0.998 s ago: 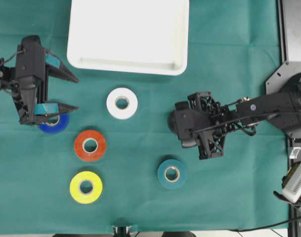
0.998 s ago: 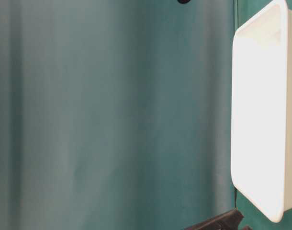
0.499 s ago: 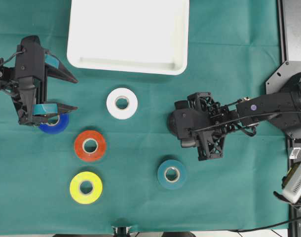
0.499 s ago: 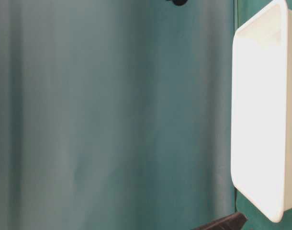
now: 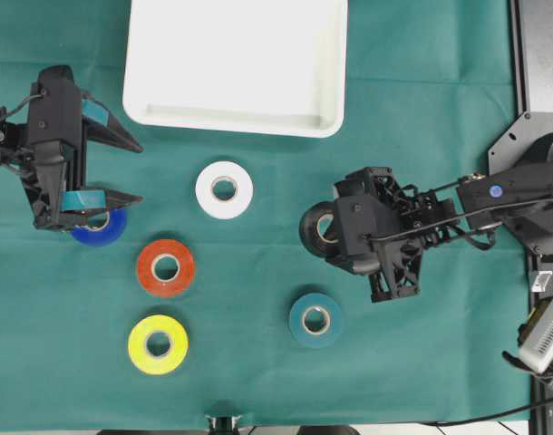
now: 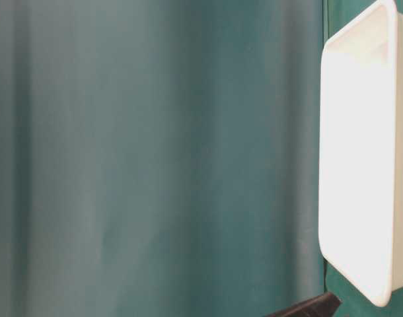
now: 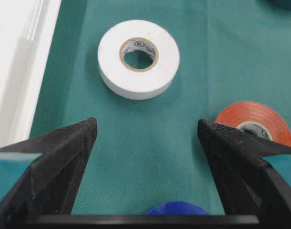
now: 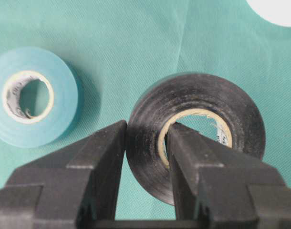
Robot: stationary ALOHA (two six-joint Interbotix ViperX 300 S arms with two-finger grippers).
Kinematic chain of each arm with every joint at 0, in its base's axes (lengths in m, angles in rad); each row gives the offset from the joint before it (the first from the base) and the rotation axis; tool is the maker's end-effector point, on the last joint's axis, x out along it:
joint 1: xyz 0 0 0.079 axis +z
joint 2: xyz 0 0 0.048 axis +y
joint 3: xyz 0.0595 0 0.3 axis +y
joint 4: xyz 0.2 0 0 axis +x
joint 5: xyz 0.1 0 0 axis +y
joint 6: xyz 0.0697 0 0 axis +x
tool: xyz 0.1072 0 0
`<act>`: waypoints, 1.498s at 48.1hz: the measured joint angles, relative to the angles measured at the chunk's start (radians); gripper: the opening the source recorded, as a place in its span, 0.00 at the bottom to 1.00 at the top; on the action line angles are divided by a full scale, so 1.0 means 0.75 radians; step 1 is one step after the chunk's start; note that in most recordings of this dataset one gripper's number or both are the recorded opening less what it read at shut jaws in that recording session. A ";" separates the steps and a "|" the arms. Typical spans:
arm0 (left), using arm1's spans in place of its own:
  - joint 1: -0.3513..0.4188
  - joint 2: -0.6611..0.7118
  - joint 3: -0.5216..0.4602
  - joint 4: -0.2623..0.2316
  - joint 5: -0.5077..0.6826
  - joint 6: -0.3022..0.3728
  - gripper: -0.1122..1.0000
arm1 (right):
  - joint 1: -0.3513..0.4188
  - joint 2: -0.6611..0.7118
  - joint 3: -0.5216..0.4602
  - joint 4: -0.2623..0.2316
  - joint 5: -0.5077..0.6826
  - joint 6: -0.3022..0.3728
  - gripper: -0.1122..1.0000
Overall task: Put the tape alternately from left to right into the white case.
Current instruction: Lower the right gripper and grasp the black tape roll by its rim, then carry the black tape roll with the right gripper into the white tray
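Black tape roll [image 8: 195,138], right of centre in the overhead frame, sits pinched in the right gripper [image 8: 145,143], one finger outside the wall and one through the pale core. White case [image 5: 236,63], at the upper middle, holds no roll yet. Left gripper [image 5: 122,170], jaws spread wide and holding nothing, hangs over the blue roll [image 5: 101,227] at left. Judged from this, the carry wants the pinch kept firm on the wall, a path clear of the white roll [image 5: 224,189], and release well inside the rim.
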 measured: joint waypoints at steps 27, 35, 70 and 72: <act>0.000 0.000 0.000 0.000 0.000 -0.002 0.96 | -0.006 -0.002 -0.006 -0.022 -0.006 0.000 0.11; 0.000 0.000 -0.002 0.000 0.000 0.000 0.96 | -0.065 -0.002 -0.045 -0.078 -0.008 0.002 0.11; 0.000 0.000 -0.002 0.002 0.000 0.000 0.96 | -0.511 0.117 -0.162 -0.344 -0.006 0.000 0.11; 0.000 0.000 0.000 0.002 0.000 0.000 0.96 | -0.528 0.119 -0.166 -0.354 -0.006 0.000 0.11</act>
